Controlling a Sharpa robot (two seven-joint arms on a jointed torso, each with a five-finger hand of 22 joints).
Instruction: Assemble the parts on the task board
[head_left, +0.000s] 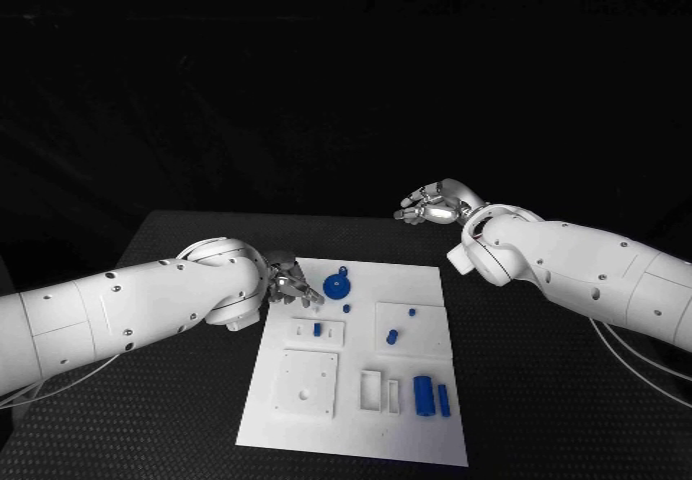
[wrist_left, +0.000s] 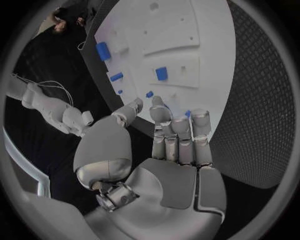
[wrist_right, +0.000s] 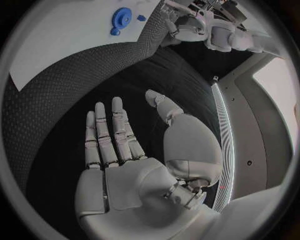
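- Nearest the board's near edge, a blue cylinder (head_left: 423, 394) and a slimmer blue bar (head_left: 444, 400) stand side by side towards the near right corner of the white task board (head_left: 433, 285).
- Blue gear (head_left: 338, 288) lies near the board's far left corner.
- Left hand (head_left: 293, 285) hovers at the board's far left edge, just beside the gear, fingers curled and holding nothing.
- Right hand (head_left: 434, 205) hangs well beyond the board's far edge, fingers apart and empty.

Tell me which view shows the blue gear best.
The head view: the blue gear lies in full sight on the task board, by the left robot hand. The right wrist view shows it small at the rim.
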